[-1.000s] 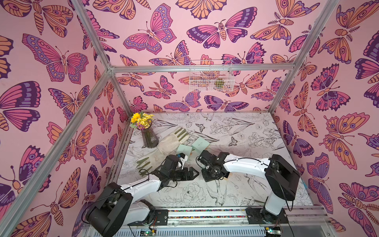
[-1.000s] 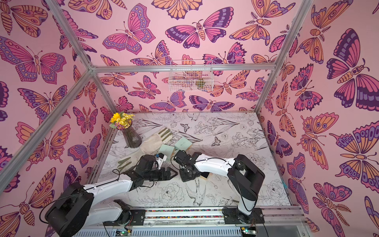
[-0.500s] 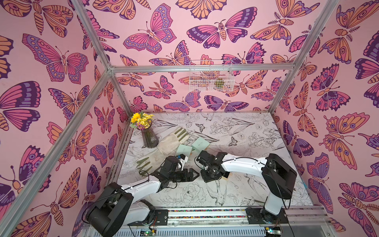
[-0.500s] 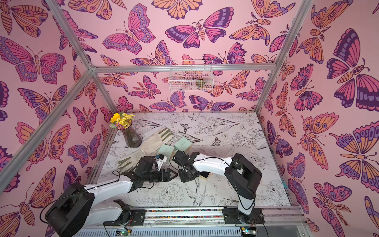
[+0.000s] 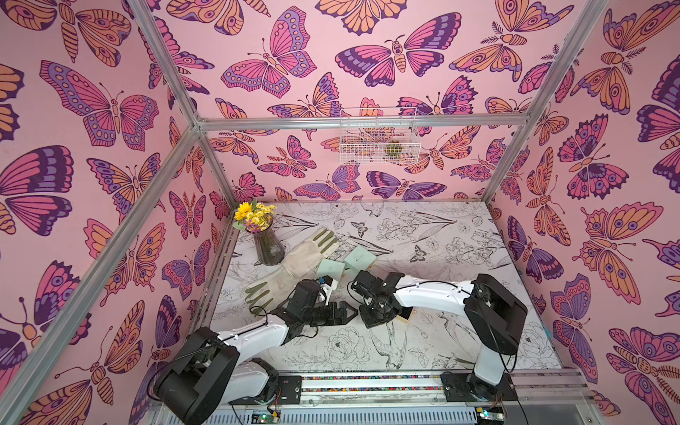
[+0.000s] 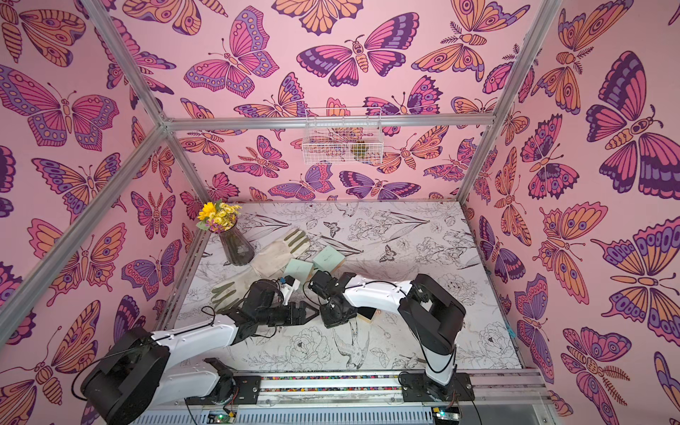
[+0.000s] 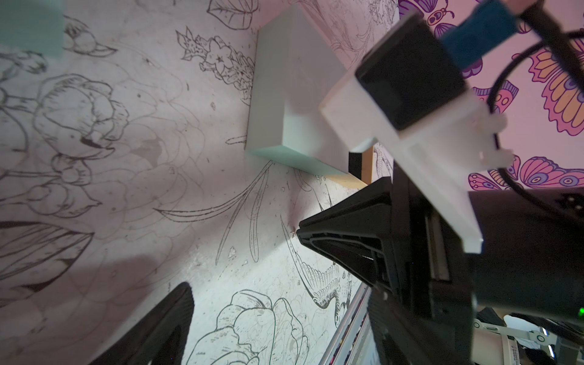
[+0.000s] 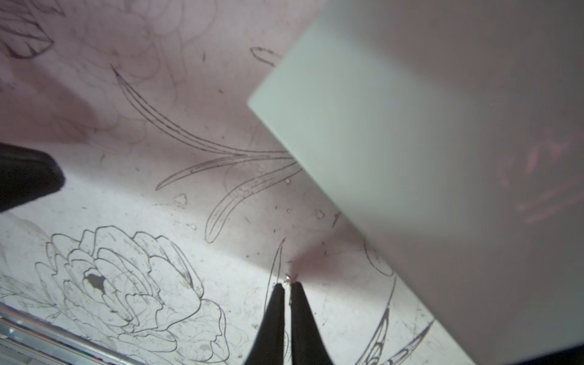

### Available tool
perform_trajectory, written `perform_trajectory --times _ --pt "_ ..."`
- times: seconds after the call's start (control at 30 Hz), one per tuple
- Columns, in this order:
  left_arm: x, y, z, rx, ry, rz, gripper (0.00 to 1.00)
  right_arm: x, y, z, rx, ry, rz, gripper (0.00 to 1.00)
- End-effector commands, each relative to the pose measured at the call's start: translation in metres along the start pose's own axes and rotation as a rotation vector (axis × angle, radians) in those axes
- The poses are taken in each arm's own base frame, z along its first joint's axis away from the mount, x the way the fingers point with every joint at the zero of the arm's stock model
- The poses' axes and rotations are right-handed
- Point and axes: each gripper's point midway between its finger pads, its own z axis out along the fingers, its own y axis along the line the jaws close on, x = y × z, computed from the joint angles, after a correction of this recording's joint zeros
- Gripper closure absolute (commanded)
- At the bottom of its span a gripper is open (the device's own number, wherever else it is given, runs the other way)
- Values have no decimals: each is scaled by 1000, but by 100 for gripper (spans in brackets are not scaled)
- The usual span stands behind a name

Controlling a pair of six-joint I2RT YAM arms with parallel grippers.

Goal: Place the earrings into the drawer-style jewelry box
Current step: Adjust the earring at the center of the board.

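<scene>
Silvery tiny earring (image 8: 288, 278), pale mint jewelry box (image 8: 410, 151)

The right half of the surface (image 5: 478, 250) lies open, wide enough for an arm to sweep through. The back left is crowded: a vase (image 5: 268, 250), gloves (image 5: 307, 254) and mint boxes (image 5: 360, 259) sit close together. Mid-front, the left gripper (image 5: 351, 315) nearly meets the right gripper (image 8: 287, 286), with the jewelry box (image 8: 410, 142) just beside it, so only a narrow gap is left.

Floral-print table (image 5: 441, 239): vase (image 5: 268, 252), gloves (image 5: 307, 254), mint boxes (image 5: 360, 259), earring (image 8: 288, 278).
</scene>
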Motion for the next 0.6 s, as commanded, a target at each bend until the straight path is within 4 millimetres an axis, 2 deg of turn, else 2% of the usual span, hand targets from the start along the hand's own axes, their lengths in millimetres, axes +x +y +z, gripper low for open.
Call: perform_trajectory --times 0.0,0.23,0.33,0.57 --pt "4 2 1 9 16 -1 12 1 -2 3 33 20 -13 91" --pt "4 2 1 9 18 0 12 2 -3 5 36 27 -11 91" --pt "4 2 1 10 17 1 12 2 -3 3 37 24 -10 94" --pt "1 1 -3 9 -5 -5 12 -1 3 -11 -10 -20 0 100"
